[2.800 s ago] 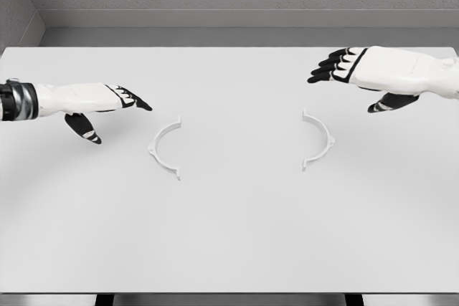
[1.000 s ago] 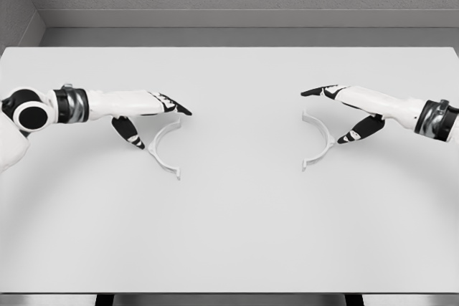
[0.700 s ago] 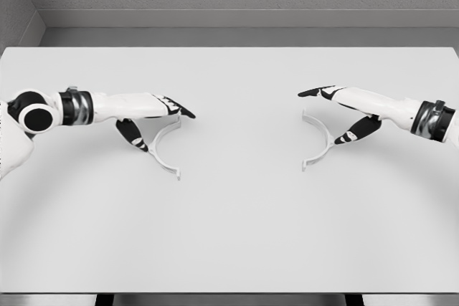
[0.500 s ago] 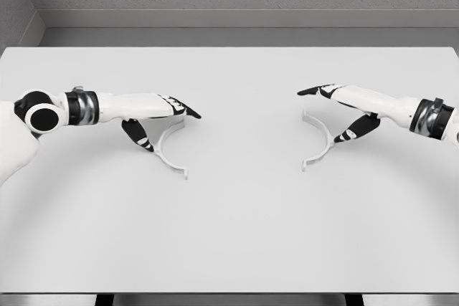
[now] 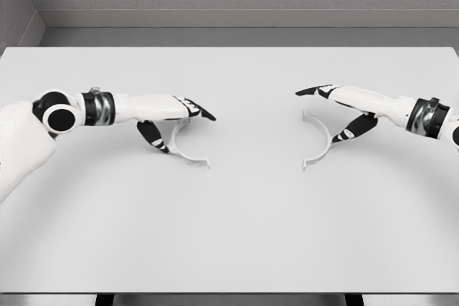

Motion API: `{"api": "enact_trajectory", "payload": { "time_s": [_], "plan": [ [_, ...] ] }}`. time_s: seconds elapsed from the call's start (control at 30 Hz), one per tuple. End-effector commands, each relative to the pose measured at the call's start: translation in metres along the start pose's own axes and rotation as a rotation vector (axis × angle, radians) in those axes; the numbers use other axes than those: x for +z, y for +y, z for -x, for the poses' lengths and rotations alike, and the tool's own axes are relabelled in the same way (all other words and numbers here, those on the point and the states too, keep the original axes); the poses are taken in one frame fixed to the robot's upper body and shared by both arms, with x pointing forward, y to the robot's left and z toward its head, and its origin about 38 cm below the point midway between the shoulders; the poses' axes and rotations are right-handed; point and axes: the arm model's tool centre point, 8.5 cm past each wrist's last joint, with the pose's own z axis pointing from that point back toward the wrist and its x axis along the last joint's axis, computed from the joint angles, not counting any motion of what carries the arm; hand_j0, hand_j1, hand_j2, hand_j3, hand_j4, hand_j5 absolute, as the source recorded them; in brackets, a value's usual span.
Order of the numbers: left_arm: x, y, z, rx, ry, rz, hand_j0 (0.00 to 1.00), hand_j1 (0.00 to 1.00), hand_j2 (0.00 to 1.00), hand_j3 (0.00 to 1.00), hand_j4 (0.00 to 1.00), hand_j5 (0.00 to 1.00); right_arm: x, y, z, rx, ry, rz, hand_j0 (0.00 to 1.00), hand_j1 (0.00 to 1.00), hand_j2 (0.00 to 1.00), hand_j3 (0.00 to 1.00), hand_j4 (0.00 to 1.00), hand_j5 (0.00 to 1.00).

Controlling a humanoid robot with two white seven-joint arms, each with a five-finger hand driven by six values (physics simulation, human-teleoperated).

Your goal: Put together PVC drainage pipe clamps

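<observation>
Two clamp halves are lying well apart at mid-frame.
Your left hand (image 5: 172, 114) is reaching around the left clamp half (image 5: 188, 150); your right hand (image 5: 343, 109), fingers extended, is bracketing the right clamp half (image 5: 320, 141) ungripped; it risks skidding away.

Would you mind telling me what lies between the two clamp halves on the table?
Nothing: in the head view, only bare white table separates the left clamp half from the right clamp half.

Open table (image 5: 237, 220) lies between the two clamp halves (image 5: 188, 150), seemingly unobstructed.
</observation>
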Motion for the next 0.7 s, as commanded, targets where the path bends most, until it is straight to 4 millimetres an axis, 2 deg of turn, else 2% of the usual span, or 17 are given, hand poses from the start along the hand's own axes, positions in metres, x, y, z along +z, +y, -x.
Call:
{"api": "enact_trajectory", "payload": {
  "time_s": [0.0, 0.07, 0.2, 0.27, 0.3, 0.37, 0.43, 0.47, 0.53, 0.63, 0.67],
  "plan": [
    [-0.003, 0.002, -0.002, 0.001, -0.008, -0.006, 1.00, 1.00, 1.00, 1.00, 1.00, 1.00, 0.008, 0.000, 0.011, -0.027, 0.034, 0.011, 1.00, 1.00, 1.00, 1.00, 1.00, 1.00],
    [0.002, 0.005, 0.000, -0.002, 0.000, -0.011, 1.00, 1.00, 1.00, 1.00, 1.00, 1.00, 0.011, 0.002, 0.019, -0.043, 0.057, 0.011, 1.00, 1.00, 1.00, 1.00, 1.00, 1.00],
    [0.015, 0.014, 0.005, -0.007, 0.020, -0.034, 1.00, 1.00, 1.00, 1.00, 1.00, 1.00, 0.008, 0.007, 0.021, -0.053, 0.060, 0.002, 1.00, 1.00, 1.00, 1.00, 1.00, 1.00],
    [0.033, 0.024, 0.019, 0.002, 0.067, -0.069, 1.00, 1.00, 1.00, 1.00, 1.00, 1.00, 0.004, 0.012, 0.023, -0.071, 0.062, 0.002, 1.00, 1.00, 1.00, 1.00, 1.00, 1.00],
    [0.041, 0.029, 0.035, 0.039, 0.114, -0.098, 1.00, 1.00, 1.00, 1.00, 1.00, 1.00, 0.002, 0.012, 0.022, -0.072, 0.059, 0.002, 1.00, 1.00, 1.00, 1.00, 1.00, 1.00],
    [0.038, 0.043, 0.055, 0.118, 0.163, -0.164, 1.00, 1.00, 1.00, 1.00, 1.00, 1.00, 0.002, 0.012, 0.022, -0.068, 0.060, 0.000, 1.00, 1.00, 1.00, 1.00, 1.00, 1.00],
    [0.028, 0.059, 0.055, 0.128, 0.164, -0.189, 1.00, 1.00, 1.00, 1.00, 1.00, 1.00, -0.003, 0.013, 0.020, -0.069, 0.052, 0.001, 1.00, 1.00, 1.00, 1.00, 1.00, 1.00],
    [0.019, 0.060, 0.055, 0.106, 0.178, -0.157, 1.00, 1.00, 1.00, 1.00, 1.00, 1.00, -0.003, 0.012, 0.020, -0.067, 0.052, 0.000, 1.00, 1.00, 1.00, 1.00, 1.00, 1.00],
    [-0.014, 0.061, 0.038, 0.026, 0.168, -0.087, 1.00, 1.00, 1.00, 1.00, 1.00, 1.00, -0.007, 0.011, 0.017, -0.063, 0.043, 0.000, 1.00, 1.00, 1.00, 1.00, 1.00, 1.00],
    [-0.045, 0.067, 0.015, 0.013, 0.100, -0.091, 1.00, 1.00, 1.00, 1.00, 1.00, 1.00, -0.010, 0.012, 0.016, -0.065, 0.038, 0.000, 1.00, 1.00, 1.00, 1.00, 1.00, 1.00],
    [-0.049, 0.066, 0.013, -0.002, 0.105, -0.076, 1.00, 1.00, 1.00, 1.00, 1.00, 1.00, -0.011, 0.013, 0.016, -0.065, 0.038, -0.005, 1.00, 1.00, 1.00, 1.00, 1.00, 1.00]
  ]
}}
